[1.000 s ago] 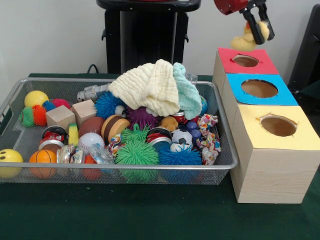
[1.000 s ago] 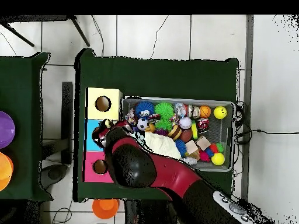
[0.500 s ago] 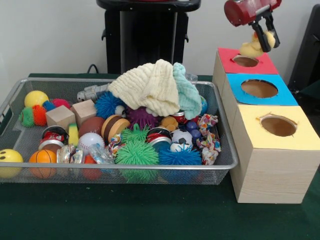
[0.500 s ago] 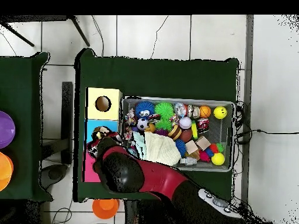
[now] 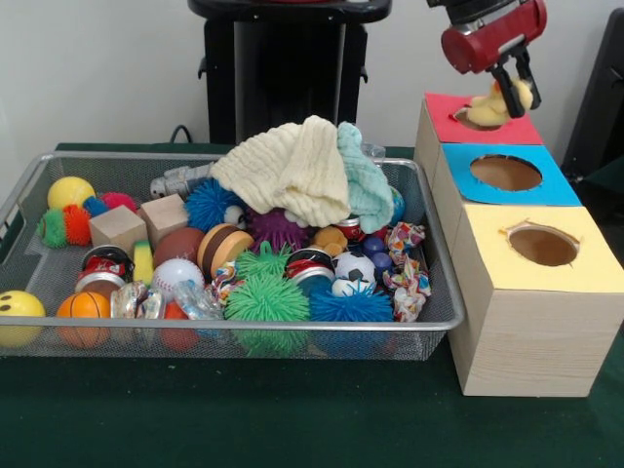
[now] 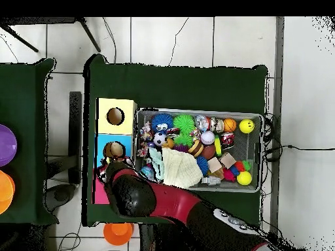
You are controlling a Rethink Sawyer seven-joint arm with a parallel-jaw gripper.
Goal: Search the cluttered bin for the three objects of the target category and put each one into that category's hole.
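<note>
Front view shows the wire mesh bin (image 5: 444,292) packed with toys, a pale yellow cloth (image 5: 288,171) and a mint cloth (image 5: 366,180) heaped at its back. Beside it stands a row of wooden boxes: the yellow-topped box (image 5: 531,292) nearest, the blue-topped box (image 5: 507,174) in the middle, the red-topped box (image 5: 483,122) farthest. The red arm (image 5: 487,34) reaches over the red top, where its gripper (image 5: 514,90) pinches a yellow rubber duck (image 5: 495,105) above the back part of the blue box, near the red box.
</note>
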